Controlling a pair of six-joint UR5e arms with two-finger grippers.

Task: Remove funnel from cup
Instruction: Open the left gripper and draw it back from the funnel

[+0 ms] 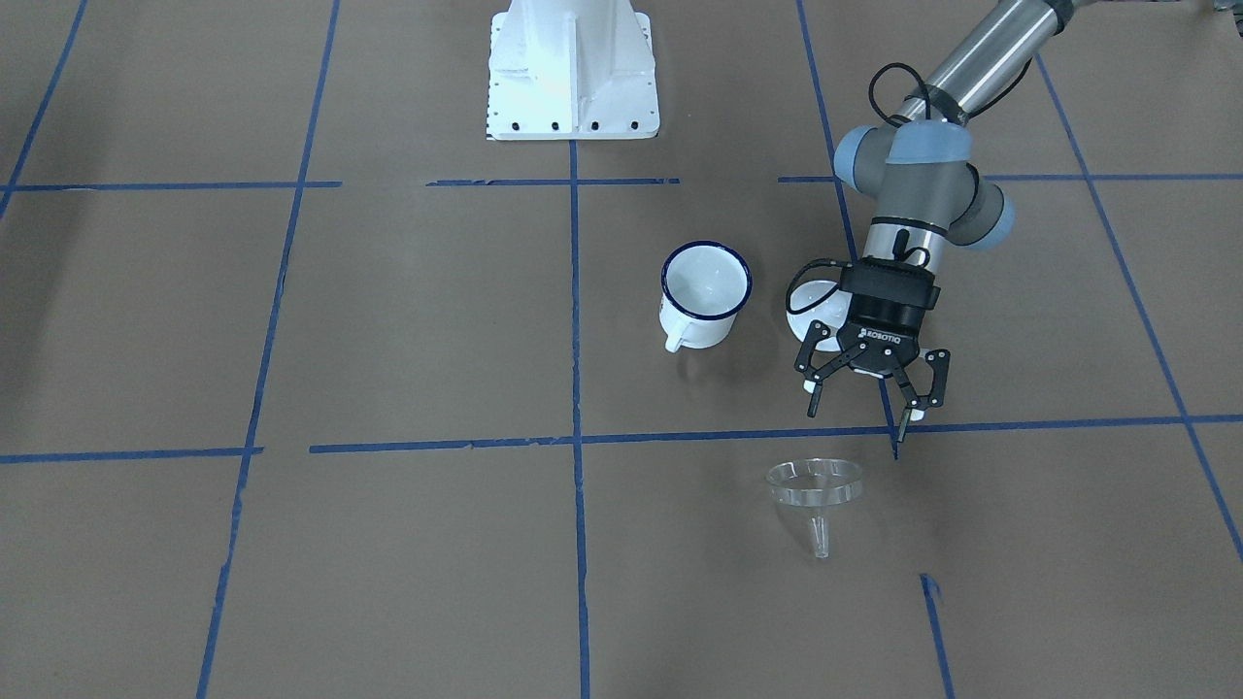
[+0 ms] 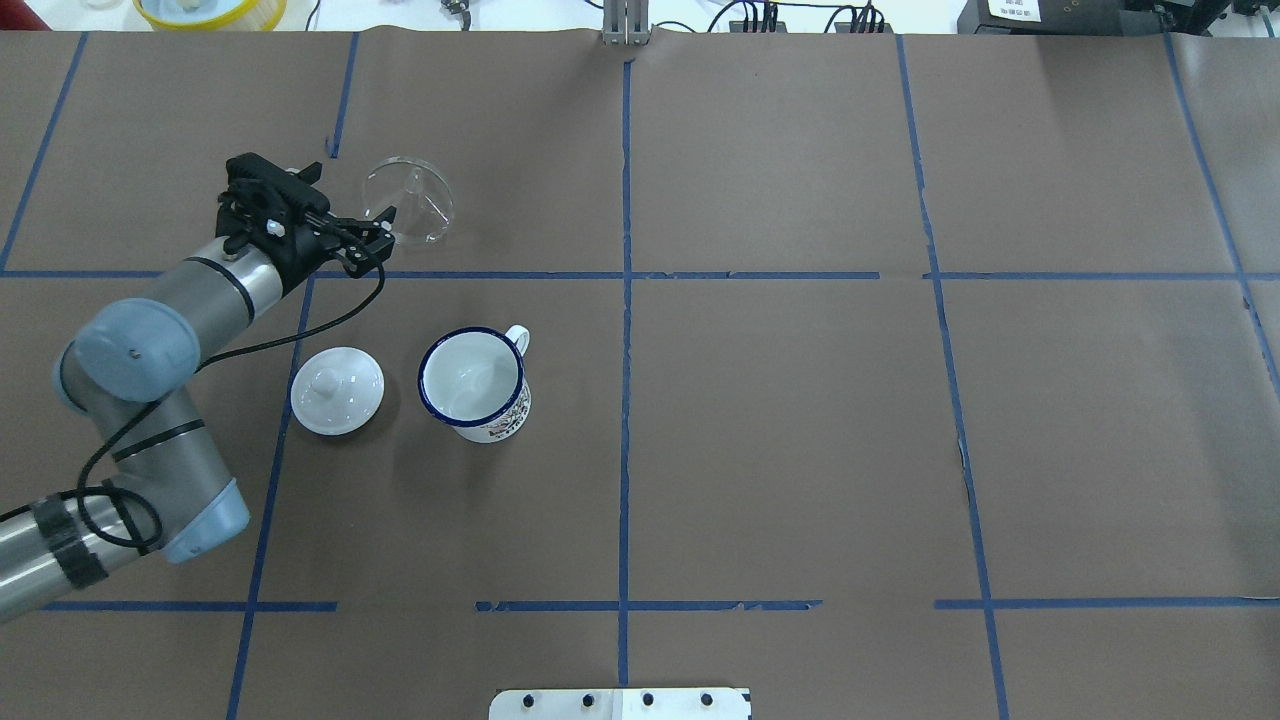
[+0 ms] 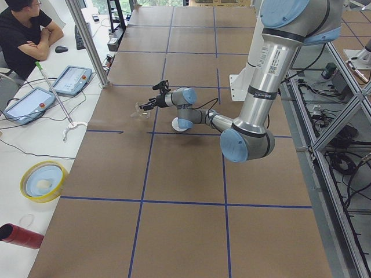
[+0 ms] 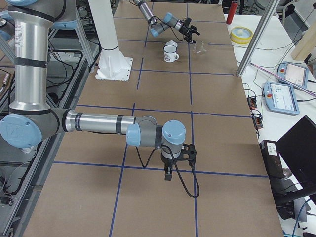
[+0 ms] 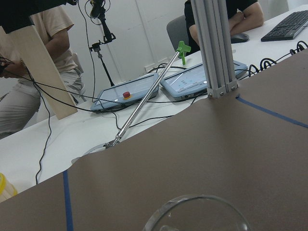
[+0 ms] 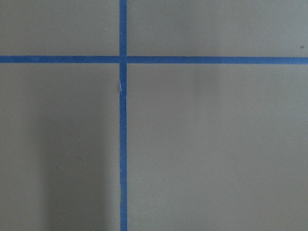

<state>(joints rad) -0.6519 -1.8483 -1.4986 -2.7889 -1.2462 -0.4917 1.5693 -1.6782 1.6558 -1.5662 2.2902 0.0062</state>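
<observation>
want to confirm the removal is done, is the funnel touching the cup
Apart. The overhead view shows the funnel lying on its own, with a stretch of bare table between it and the cup.

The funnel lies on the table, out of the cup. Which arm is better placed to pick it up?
Left. The left hand, open, hovers close beside the funnel. The right hand hangs far off, toward the table's other end, and its wrist view shows only paper and tape.
</observation>
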